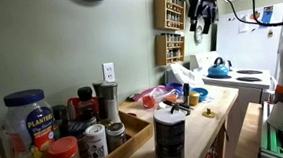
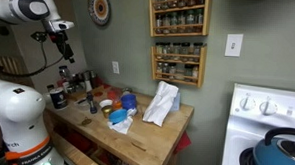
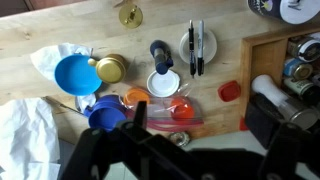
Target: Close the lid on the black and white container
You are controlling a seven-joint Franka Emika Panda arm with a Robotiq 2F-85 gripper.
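One robot gripper hangs high at one o'clock above the wooden table, jaws too dim to call apart or together. Down at six o'clock stands the black and white container, the lid resting across its top.

the black and white container is black with whitish label marks, and its lid is pale grey-white. the worktop is light wood. the kettle is bright blue. in the wrist view the bowl is blue, the gold cap shines brassy, and the small cap is red. the cloth is white.
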